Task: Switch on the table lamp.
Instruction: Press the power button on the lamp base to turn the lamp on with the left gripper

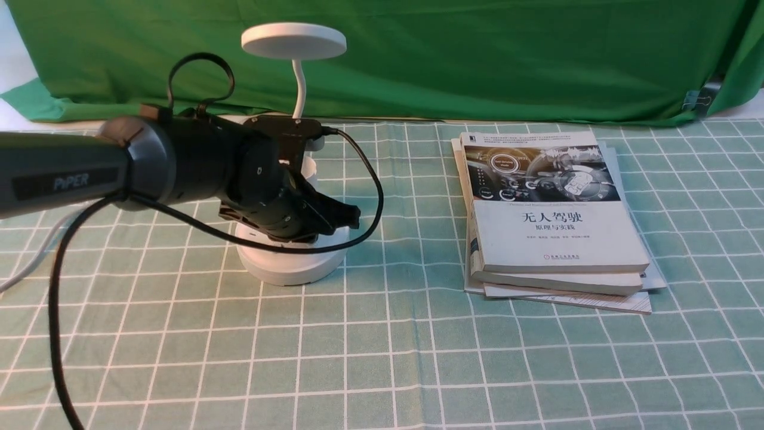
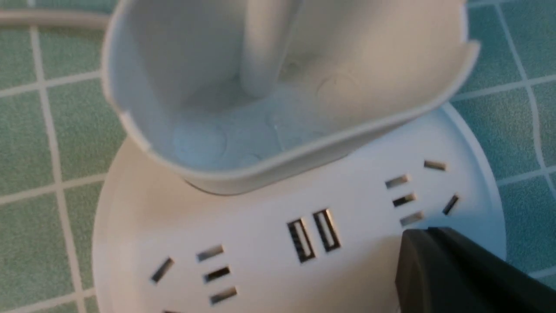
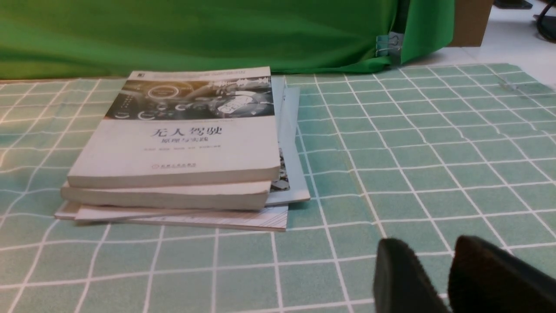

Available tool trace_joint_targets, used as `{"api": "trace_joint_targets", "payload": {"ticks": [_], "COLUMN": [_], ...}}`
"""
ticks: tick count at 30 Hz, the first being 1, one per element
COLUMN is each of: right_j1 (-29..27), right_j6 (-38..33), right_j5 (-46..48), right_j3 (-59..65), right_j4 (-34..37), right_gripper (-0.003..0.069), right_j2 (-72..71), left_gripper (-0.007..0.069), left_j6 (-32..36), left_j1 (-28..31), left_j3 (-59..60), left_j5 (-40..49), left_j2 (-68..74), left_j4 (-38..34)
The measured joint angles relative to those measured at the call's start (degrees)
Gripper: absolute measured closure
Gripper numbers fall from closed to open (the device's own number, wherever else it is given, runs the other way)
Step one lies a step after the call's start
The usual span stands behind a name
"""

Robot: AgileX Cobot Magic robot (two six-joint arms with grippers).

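Your left gripper [image 1: 349,216], jaws together, sits low over the round socketed base of the white plastic gooseneck table lamp [image 1: 292,263], left of centre on the green checked surface [image 1: 418,358]. You're closing in to press, I judge. No button shows, so find it, then push gently. The right gripper [image 3: 434,250], jaws barely parted, rests near the stacked books [image 1: 555,221].

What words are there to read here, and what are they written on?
"PiPER": on the left arm.
"无人驾驶": the big title on the top book.
"原理与实践": the smaller line right under that title.
The rest of the print on the book's cover is too small or blurred to read.
The lamp shows no words.
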Motion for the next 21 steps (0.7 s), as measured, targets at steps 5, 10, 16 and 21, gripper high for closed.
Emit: {"api": "trace_joint_targets", "payload": {"ticks": [5,10,16,21], "right_j1": [0.0,0.0,0.0,0.0], "right_j6": [0.0,0.0,0.0,0.0], "right_j5": [0.0,0.0,0.0,0.0], "right_j3": [0.0,0.0,0.0,0.0], "right_j4": [0.0,0.0,0.0,0.0], "right_gripper": [0.0418,0.0418,0.0418,0.0418], "right_j2": [0.0,0.0,0.0,0.0], "left_gripper": [0.0624,0.0624,0.0624,0.0624], "left_j6": [0.6,1.0,1.1,1.1], "left_j1": [0.0,0.0,0.0,0.0], "left_j3": [-0.5,-0.4,0.3,0.3], "left_j5": [-0.7,-1.5,-0.1,-0.1], "left_j2": [0.7,0.0,-2.4,-3.4], "left_j4": [-0.4,0.6,0.6,-0.7]}}
